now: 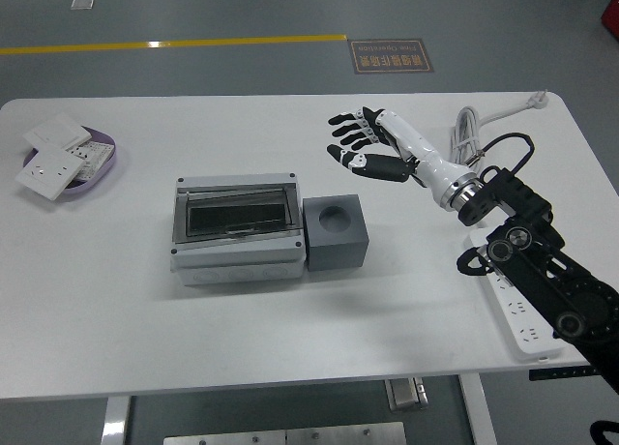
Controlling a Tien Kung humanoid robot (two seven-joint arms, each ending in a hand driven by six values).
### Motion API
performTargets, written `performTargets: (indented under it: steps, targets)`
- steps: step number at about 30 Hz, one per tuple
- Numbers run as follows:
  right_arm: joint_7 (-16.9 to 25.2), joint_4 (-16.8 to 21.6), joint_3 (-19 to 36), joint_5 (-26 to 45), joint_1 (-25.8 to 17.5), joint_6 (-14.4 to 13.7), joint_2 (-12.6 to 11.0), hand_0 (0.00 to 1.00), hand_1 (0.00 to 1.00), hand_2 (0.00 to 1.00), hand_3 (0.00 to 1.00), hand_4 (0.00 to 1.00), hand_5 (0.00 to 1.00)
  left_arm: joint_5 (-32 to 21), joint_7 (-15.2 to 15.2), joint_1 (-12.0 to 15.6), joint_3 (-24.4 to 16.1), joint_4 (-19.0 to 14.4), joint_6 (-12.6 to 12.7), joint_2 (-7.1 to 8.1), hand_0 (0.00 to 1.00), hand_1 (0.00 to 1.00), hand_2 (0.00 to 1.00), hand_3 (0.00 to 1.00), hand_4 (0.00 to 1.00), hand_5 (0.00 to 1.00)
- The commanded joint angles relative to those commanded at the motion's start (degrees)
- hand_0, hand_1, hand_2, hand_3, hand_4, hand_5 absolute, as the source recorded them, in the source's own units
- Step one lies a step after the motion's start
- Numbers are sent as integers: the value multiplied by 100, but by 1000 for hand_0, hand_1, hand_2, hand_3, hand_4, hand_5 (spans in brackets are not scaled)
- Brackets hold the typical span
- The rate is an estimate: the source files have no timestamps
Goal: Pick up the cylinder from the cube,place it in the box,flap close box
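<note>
The right robot hand [366,145] hangs above the white bench [290,329], its white forearm running back to the black arm [542,271] that enters from the lower right. Its black-tipped fingers [340,119] are spread apart and hold nothing. It is well to the right of the grey box [237,229] and up from the dark grey cube [336,232], touching neither. The box lies near the middle of the bench with its dark see-through flap [237,211] lying flat over the top. The cube stands right against the box's right side, and the round hole in its top face is empty. The cylinder cannot be made out anywhere; whether it lies under the flap cannot be told through the dark window. At the far left of the bench a purple tray [97,157] carries white wall switch plates [53,155], some of them jutting over its rim. A coiled white cable [466,140] lies near the far right corner, beside the robot hand's forearm, and a white power strip [513,314] lies by the right edge, partly under the arm.
</note>
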Motion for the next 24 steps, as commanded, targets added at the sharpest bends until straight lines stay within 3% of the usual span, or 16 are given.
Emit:
performTargets:
  steps: [2,3,11,14,15,20,21,24]
  targets:
    - [299,-37,73,236,-176,-92,61,670,647,698,729,699,394,-1,-4,-19,0,0,1,3,598,578,589,582,641,201]
    - [461,-45,107,361,-269,-139,90,745,668,695,726,719,383,-3,-8,-30,0,0,3,3,598,578,589,582,641,201]
    - [1394,18,498,1014,-907,-295,249,758,667,682,720,752,349,-33,-21,-22,-20,0,11,-25,598,578,589,582,641,202]
    - [1443,26,547,1032,-999,-321,266,758,667,682,720,752,349,-49,-25,-7,-21,0,14,-27,598,578,589,582,641,202]
    - [1440,19,545,1033,-1016,-323,271,741,660,660,695,815,261,-56,-25,-5,-15,0,15,-25,598,578,590,582,640,202]
    - [1499,-147,454,1112,-983,-259,335,741,660,660,695,815,261,49,9,9,-1,0,-9,2,598,578,590,582,640,202]
    - [1509,-185,444,1128,-974,-244,352,731,659,655,688,823,134,48,8,11,-2,0,-9,6,598,578,590,583,641,202]
    - [1514,-269,439,1159,-970,-210,383,731,659,655,688,823,134,-33,-22,16,19,0,1,12,598,578,590,583,641,202]
